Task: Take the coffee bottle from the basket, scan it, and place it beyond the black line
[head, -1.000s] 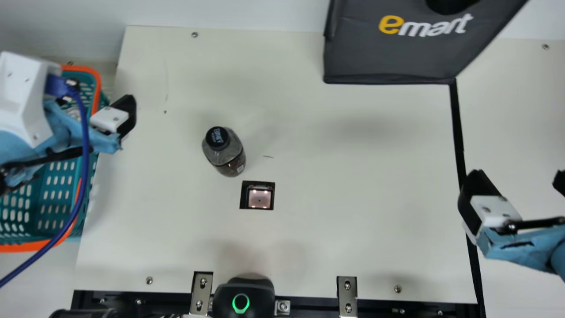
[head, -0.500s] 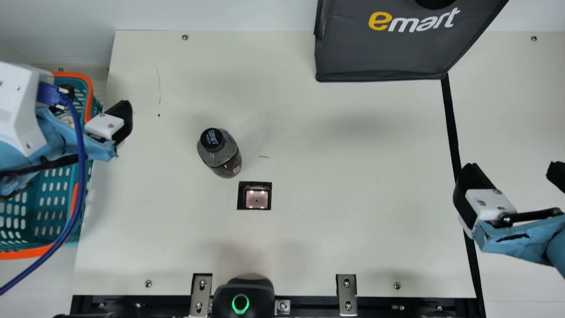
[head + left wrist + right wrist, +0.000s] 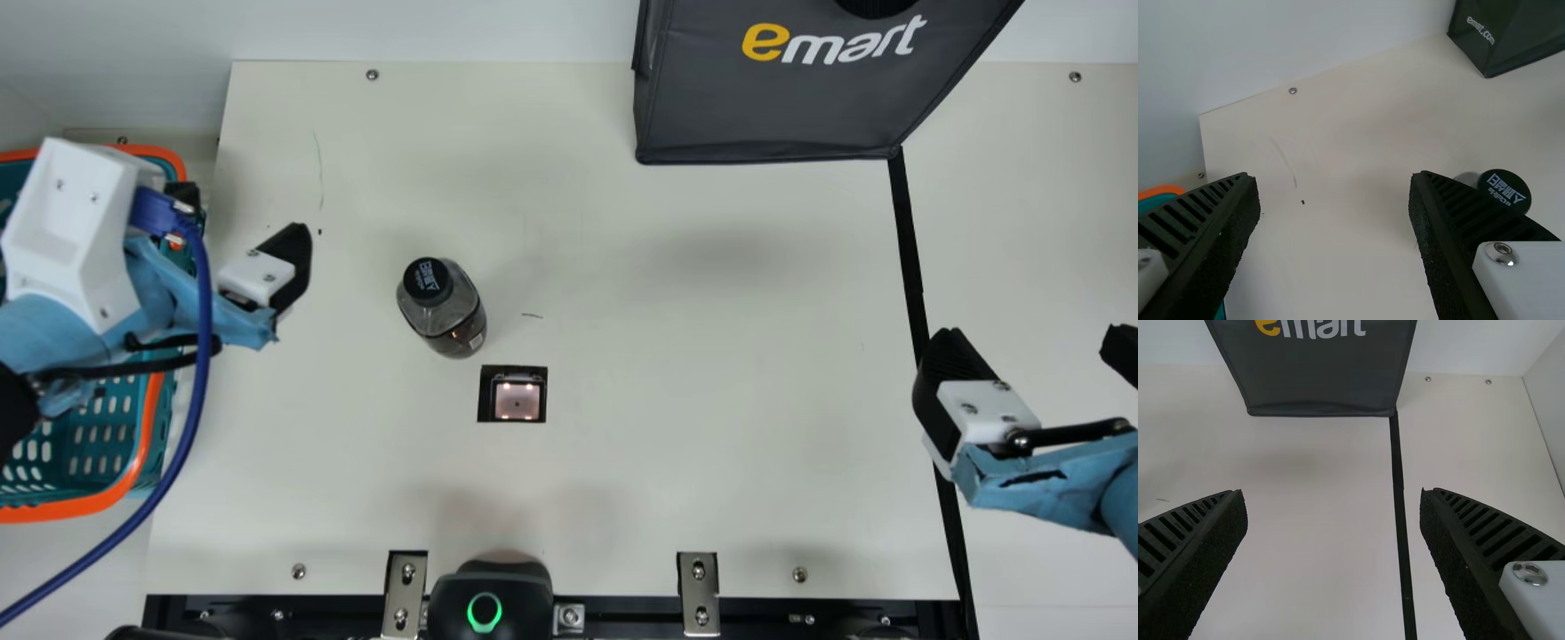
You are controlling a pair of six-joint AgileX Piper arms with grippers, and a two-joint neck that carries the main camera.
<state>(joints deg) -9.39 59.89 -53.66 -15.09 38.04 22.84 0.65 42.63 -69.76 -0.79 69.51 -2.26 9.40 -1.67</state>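
The coffee bottle (image 3: 452,318) stands on the table, up and left of the scanner window (image 3: 517,400). Over the basket's (image 3: 76,508) right edge and the table beside it is my left gripper (image 3: 240,212), left of the bottle and holding nothing. In the left wrist view the left gripper (image 3: 1335,179) has its fingers wide apart, the bottle's black cap (image 3: 1505,191) showing past one of them. My right gripper (image 3: 1036,342) hangs by the black line (image 3: 905,231) at the right. Seen from its wrist, the right gripper (image 3: 1333,495) is open, the line between its fingers.
A dark grey bag (image 3: 782,107) stands at the back, its lower right corner at the black line's far end. A black device with a green ring (image 3: 484,612) and metal brackets (image 3: 699,591) line the front edge. A blue cable (image 3: 191,427) loops from the left arm.
Over the last half second my left arm has moved right, from the basket toward the bottle. The bottle and my right arm have stayed put.
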